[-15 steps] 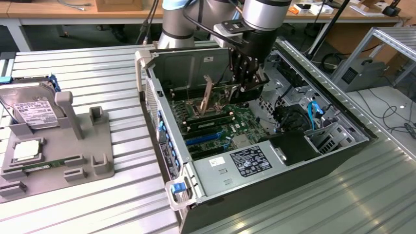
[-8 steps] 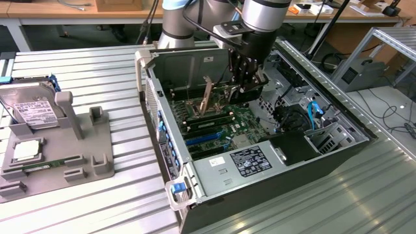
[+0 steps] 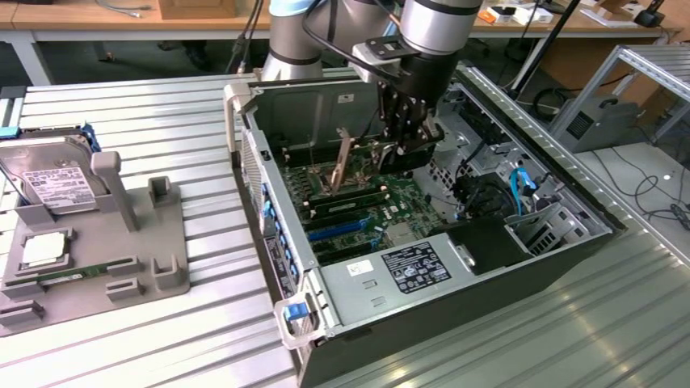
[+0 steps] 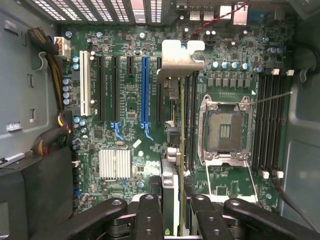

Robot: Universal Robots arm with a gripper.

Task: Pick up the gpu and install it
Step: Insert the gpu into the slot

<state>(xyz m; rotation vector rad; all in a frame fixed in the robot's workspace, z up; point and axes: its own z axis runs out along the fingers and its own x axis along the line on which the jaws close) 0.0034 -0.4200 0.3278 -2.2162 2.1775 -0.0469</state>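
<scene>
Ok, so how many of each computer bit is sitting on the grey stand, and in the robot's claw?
hard drive: 1
square silver chip: 1
memory stick: 1
gpu, held in the gripper: 1
Total: 4

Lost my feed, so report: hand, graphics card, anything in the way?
Hand shut on thin dark gpu with silvery bracket. Card edge-on inside open grey computer case, over green motherboard, beside long blue slot. No obstruction visible beneath; seating unclear.

gpu (image 4: 179, 60) end hidden behind pincer (image 4: 175, 217); arm (image 3: 431, 24) cut by picture edge.
</scene>
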